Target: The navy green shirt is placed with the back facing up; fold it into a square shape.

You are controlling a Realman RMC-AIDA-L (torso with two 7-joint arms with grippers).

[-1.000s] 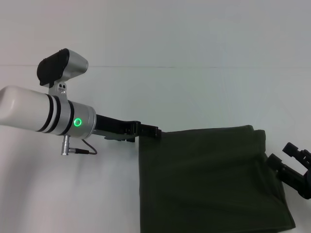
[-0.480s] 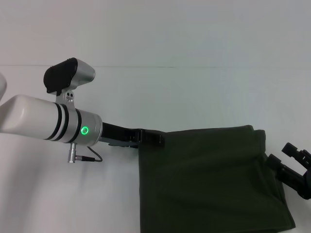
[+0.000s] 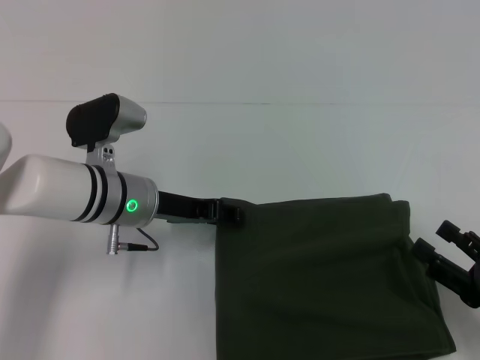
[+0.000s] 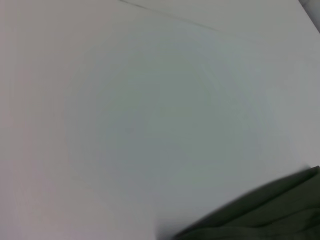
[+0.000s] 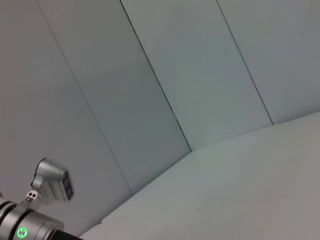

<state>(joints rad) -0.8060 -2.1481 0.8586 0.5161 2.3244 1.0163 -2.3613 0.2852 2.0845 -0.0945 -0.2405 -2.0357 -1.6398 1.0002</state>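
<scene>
Already the navy green shirt (image 3: 326, 277) lies folded down to a broad, roughly rectangular block on the white table (image 3: 315, 142), toward the near right of the surface, its far edge running fairly straight and its near edge running out of the head view. The left gripper (image 3: 229, 211) sits right at the shirt's far-left corner, low to the table; its black fingers appear to meet the fabric edge, but whether they are closed on it or not I cannot tell from where I stand. The right gripper (image 3: 454, 259) waits just off the shirt's right side, near the table's edge, and its fingers are wide open. My reading is that the left gripper is at work on the left corner, with the shape close to square but not yet confirmed. The next move likely calls for either carrying that corner across to narrow the block or easing away without dragging the soft cloth askew. No brand, label or writing is readable anywhere; the left arm shows only a green ring light (image 3: 132, 205).
</scene>
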